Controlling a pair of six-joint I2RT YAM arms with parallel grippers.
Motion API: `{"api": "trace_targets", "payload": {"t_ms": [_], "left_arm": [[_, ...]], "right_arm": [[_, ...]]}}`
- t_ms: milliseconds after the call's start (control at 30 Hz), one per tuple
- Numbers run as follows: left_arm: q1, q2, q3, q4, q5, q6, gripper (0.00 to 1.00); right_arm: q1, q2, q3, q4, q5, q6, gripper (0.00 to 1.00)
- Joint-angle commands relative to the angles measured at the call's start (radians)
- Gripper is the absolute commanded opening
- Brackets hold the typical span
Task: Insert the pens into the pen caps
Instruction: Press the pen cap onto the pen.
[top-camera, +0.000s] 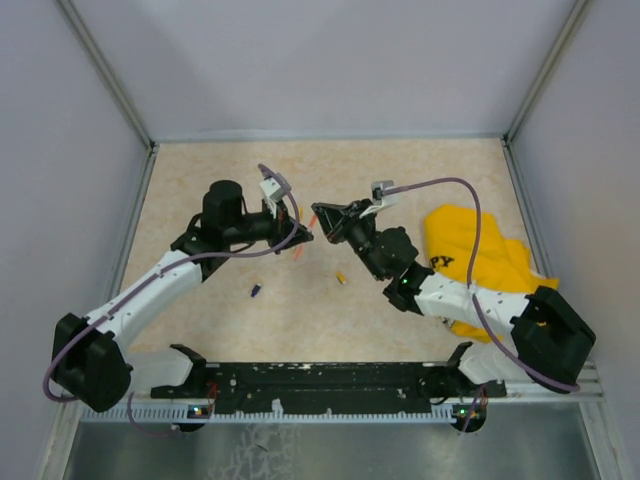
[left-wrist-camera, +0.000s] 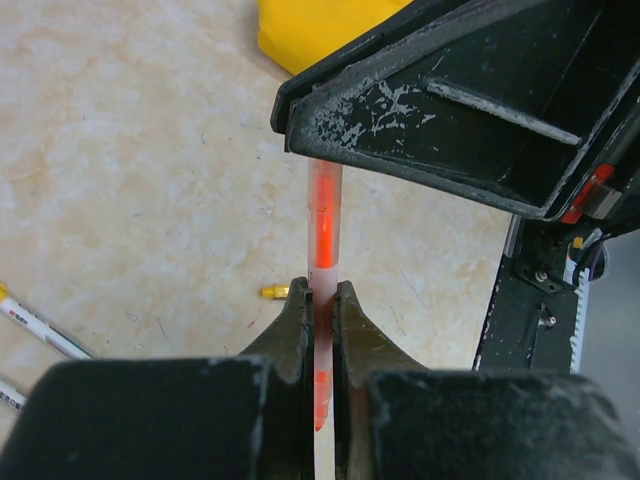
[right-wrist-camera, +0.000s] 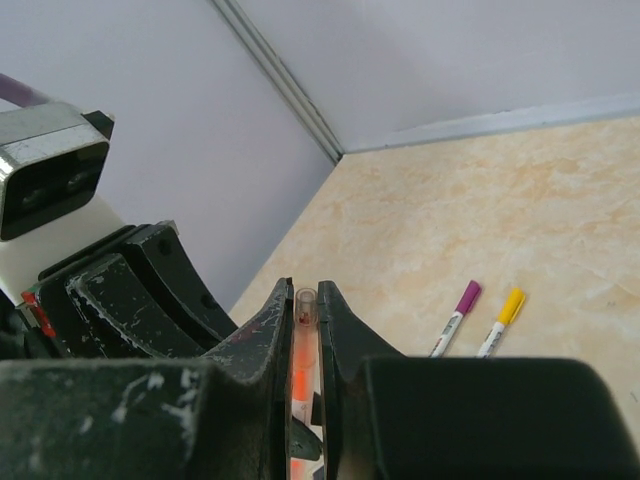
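Left gripper (left-wrist-camera: 320, 295): jaws together, clamped on the barrel of the orange-pink pen (left-wrist-camera: 323, 225). The pen runs straight out from between the fingers toward the other arm.
Right gripper (right-wrist-camera: 303, 300): jaws pinched on a short translucent piece that we read as the orange-pink cap (right-wrist-camera: 304, 345). Its clear end shows between the fingertips.
Pen and cap: held in the air over mid-table, end to end between the two grippers, which face each other almost touching. The joint shows between the grippers, but we cannot tell how far the pen is in.
Step in hand: we judge this to be the mating push for the orange-pink pair.
Next move: calls for keeping both pieces on one line and pressing them together along the pen, then releasing on one side only. Any tilt could jam the tip.
Already capped: purple-capped pen (right-wrist-camera: 455, 318) and yellow-capped pen (right-wrist-camera: 500, 320) lie side by side on the table (top-camera: 400, 180).
Left to do: loose yellow cap (top-camera: 341, 277) and dark blue cap (top-camera: 256, 291) lie below the grippers. We cannot find their pens.
Surroundings: yellow cloth (top-camera: 480, 260) heaped beside the right arm.
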Motion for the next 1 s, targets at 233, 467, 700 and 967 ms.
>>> {"api": "trace_targets", "payload": {"t_ms": [233, 467, 700, 967], "left_arm": [[0.0, -0.043, 0.033, 0.179, -0.042, 0.001, 0.0], [0.0, -0.043, 0.031, 0.179, -0.045, 0.002, 0.0], [0.001, -0.047, 0.028, 0.18, -0.056, 0.005, 0.0], [0.001, -0.042, 0.027, 0.181, -0.045, 0.008, 0.0]], "right_arm": [[0.16, 0.139, -0.107, -0.019, -0.15, 0.136, 0.0], [0.186, 0.143, -0.14, -0.018, -0.146, 0.165, 0.0], [0.187, 0.086, -0.144, -0.067, -0.123, 0.119, 0.0], [0.174, -0.036, -0.031, -0.238, -0.036, -0.037, 0.09]]}}
